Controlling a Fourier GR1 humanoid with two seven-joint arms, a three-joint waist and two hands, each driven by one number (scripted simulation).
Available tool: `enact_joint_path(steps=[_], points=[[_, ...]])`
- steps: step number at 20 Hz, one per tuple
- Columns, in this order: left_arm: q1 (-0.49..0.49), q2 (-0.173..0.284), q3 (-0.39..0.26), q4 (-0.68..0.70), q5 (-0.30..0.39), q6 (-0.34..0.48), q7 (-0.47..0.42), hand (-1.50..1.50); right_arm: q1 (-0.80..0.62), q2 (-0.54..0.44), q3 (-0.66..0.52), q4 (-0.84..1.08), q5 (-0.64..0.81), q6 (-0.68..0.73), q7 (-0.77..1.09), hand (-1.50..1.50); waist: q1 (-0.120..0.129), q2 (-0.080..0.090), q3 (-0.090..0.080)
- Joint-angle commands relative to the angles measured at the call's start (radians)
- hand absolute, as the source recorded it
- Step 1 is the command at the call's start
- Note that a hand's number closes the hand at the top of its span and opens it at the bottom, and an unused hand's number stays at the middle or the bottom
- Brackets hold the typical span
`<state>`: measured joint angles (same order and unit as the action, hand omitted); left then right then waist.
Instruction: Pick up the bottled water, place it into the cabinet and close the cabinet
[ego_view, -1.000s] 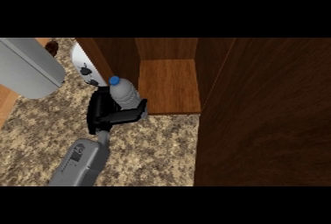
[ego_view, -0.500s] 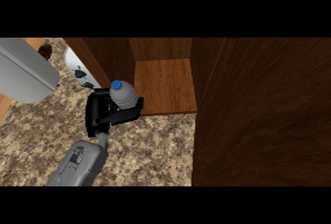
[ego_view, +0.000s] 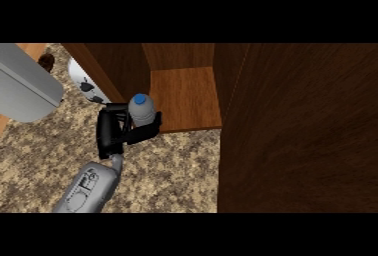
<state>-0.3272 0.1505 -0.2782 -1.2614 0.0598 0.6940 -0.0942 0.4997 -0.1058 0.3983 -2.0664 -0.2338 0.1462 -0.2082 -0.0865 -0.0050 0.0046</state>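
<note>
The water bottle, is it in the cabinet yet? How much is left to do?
Picked up: the left hand has its fingers curled round the water bottle and holds it upright. Happening now: the bottle is at the front left edge of the cabinet's wooden shelf, not yet standing inside. Left: set it on the shelf, let go, and swing the open cabinet door shut.

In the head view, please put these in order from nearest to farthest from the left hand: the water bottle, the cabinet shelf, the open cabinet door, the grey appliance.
1. Water bottle: held in the left hand.
2. Cabinet shelf: just right of the hand, behind the bottle.
3. Grey appliance: up at the far left.
4. Open cabinet door: on the right; its near edge is farther from the hand than the appliance.
</note>
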Motion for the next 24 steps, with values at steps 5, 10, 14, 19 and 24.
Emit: enact_joint_path(steps=[5,10,14,19,24], points=[[-0.281,0.039,-0.014,0.247,-0.114,0.006,0.059,1.50,-0.029,-0.009,-0.032,-0.003,-0.017,0.006,0.004,-1.50,-0.038,0.033,-0.004],[-0.306,0.044,-0.013,0.267,-0.134,0.050,0.102,-1.50,-0.033,0.018,0.018,0.011,0.010,-0.009,0.008,-1.50,-0.043,0.035,-0.005],[-0.286,0.040,-0.035,0.262,-0.146,0.074,0.110,-1.50,-0.058,0.000,-0.014,0.019,-0.002,0.000,0.024,-1.50,-0.044,0.039,-0.005],[-0.278,0.059,-0.036,0.262,-0.125,0.060,0.130,-1.50,-0.025,-0.010,-0.010,0.014,-0.015,0.014,0.003,-1.50,-0.045,0.036,-0.005],[-0.292,0.073,-0.032,0.237,-0.100,0.055,0.132,-1.50,-0.013,-0.003,0.010,0.026,0.006,0.010,-0.013,-1.50,-0.047,0.035,-0.006]])
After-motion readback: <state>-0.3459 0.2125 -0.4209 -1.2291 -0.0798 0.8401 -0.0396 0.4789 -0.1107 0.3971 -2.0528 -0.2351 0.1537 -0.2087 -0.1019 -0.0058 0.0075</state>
